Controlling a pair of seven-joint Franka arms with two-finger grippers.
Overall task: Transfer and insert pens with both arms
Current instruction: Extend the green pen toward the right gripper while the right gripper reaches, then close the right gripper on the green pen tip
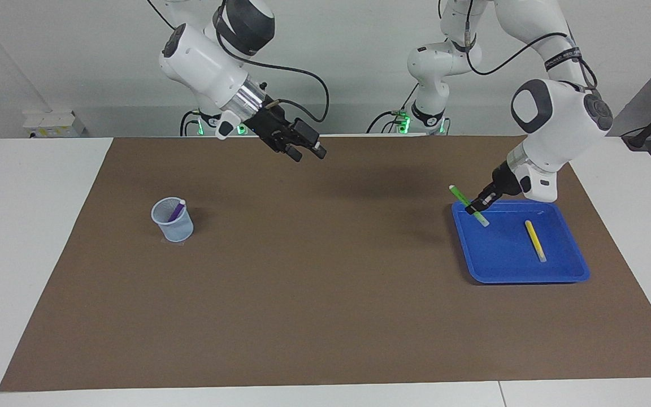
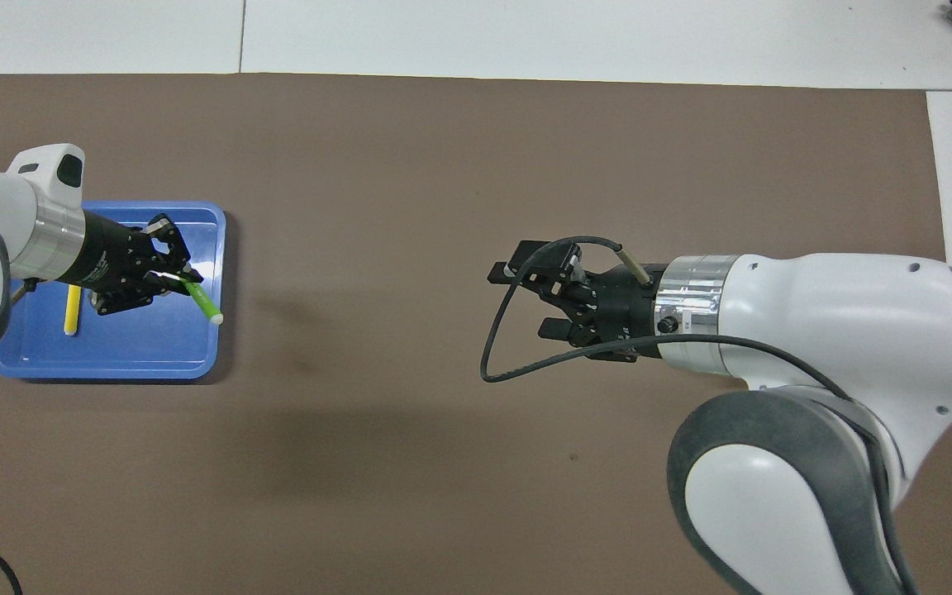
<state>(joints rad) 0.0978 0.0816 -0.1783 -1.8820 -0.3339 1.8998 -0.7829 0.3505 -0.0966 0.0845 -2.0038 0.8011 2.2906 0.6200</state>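
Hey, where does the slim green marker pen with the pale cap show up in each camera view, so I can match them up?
Facing view: the slim green marker pen is at the picture's right, held tilted in the left gripper, over the blue plastic tray's edge.
Overhead view: the same pen is at the picture's left, in that gripper.
Shared landmark: the blue tray, with the slim yellow marker pen lying in it.

The middle of the brown surface [image 1: 325,271] lies bare between the plastic cup [image 1: 172,220] and the blue tray [image 1: 520,265], which sit well apart toward either end. The cup's mouth is partly taken by a purple pen [image 1: 177,211] leaning inside. A yellow pen [image 1: 535,240] lies on the tray floor. The left claw [image 1: 479,206], clamped on a green pen [image 1: 468,206], hangs over the tray's rim; the right claw [image 1: 303,150], spread wide, hangs over the surface.
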